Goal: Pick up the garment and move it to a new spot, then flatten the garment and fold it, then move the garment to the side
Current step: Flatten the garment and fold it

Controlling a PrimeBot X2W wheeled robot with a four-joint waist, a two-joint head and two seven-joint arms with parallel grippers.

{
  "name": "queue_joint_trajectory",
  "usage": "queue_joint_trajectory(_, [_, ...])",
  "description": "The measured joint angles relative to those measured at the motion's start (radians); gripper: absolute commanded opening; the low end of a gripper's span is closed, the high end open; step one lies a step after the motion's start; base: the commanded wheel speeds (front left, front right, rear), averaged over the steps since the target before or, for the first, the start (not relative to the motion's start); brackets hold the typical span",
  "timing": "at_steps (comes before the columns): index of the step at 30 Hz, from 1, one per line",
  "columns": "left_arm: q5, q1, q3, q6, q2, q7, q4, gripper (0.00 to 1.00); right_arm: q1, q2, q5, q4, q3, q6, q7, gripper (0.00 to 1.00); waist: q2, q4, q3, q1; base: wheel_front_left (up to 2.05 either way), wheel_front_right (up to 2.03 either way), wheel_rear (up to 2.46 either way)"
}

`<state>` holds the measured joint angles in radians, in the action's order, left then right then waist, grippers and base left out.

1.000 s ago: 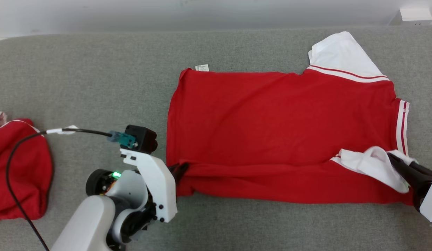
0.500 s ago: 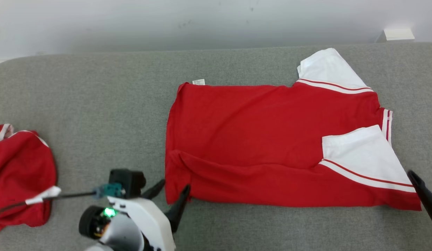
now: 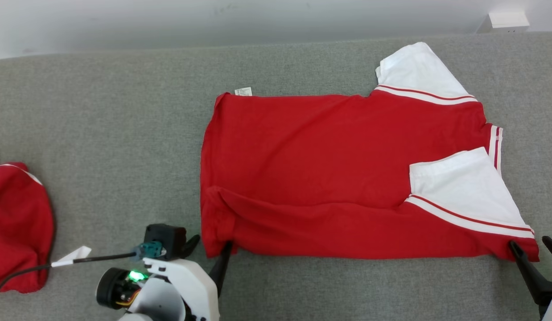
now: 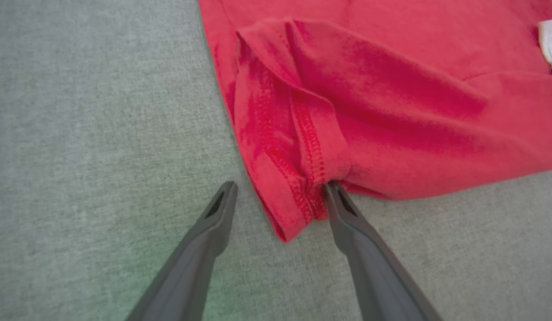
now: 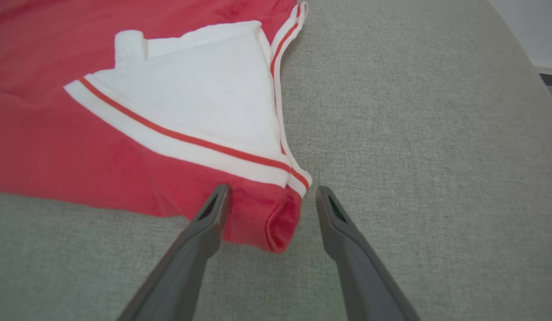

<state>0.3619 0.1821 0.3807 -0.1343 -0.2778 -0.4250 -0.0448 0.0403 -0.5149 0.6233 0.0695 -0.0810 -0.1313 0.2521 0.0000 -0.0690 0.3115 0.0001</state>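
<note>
The garment (image 3: 329, 165) is a red shirt with white, red-striped sleeves, spread on the grey surface with its near edge folded over. My left gripper (image 3: 208, 249) stands open at the shirt's near left corner; in the left wrist view that hemmed corner (image 4: 294, 196) lies between the spread fingers (image 4: 213, 223). My right gripper (image 3: 532, 252) is open at the near right corner, and the right wrist view shows the red corner (image 5: 276, 218) between its fingers (image 5: 338, 223), just below the folded white sleeve (image 5: 200, 98).
A second red garment (image 3: 17, 227) lies bunched at the left edge of the grey surface (image 3: 115, 147). A black cable (image 3: 97, 257) with a white tag runs from my left wrist. A white box (image 3: 503, 21) sits beyond the far right corner.
Both grippers have opened and let go of the shirt's folded-over hem and white sleeve. The near edge and the white sleeve now lie folded flat on the shirt. The head camera has also shifted.
</note>
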Motion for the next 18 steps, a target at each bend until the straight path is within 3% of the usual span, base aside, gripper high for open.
queue_joint_trajectory(7, [0.001,0.023,0.005,0.0,0.011,0.012,0.043,1.0,0.072,0.015,-0.005,0.105,-0.046,0.0,0.004,1.0,0.0,0.005,0.008,-0.0001,0.0,0.0,0.0])
queue_joint_trajectory(13, [0.005,0.043,0.029,0.011,0.026,0.004,0.077,1.0,0.108,0.008,0.071,0.142,-0.105,0.002,0.068,1.0,0.0,0.022,0.006,-0.0001,0.0,0.0,0.0])
queue_joint_trajectory(14, [0.005,0.047,0.035,0.012,0.027,0.004,0.081,0.74,0.109,0.003,0.089,0.142,-0.109,0.002,0.078,1.0,0.0,0.025,0.004,-0.0001,0.0,0.0,0.0])
queue_joint_trajectory(15, [0.006,0.05,0.039,0.015,0.031,0.004,0.088,0.27,0.11,-0.004,0.107,0.143,-0.114,0.002,0.085,0.44,0.0,0.029,0.002,-0.0001,0.0,0.0,0.0])
queue_joint_trajectory(16, [0.01,0.051,0.044,0.02,0.036,0.003,0.095,0.0,0.11,-0.014,0.123,0.142,-0.12,0.002,0.09,0.0,0.0,0.033,-0.001,-0.0001,0.0,0.0,0.0])
queue_joint_trajectory(18, [0.015,0.053,0.057,0.031,0.04,-0.002,0.108,0.0,0.111,-0.021,0.16,0.138,-0.135,0.002,0.097,0.0,0.0,0.039,-0.01,-0.0001,0.0,0.0,0.0])
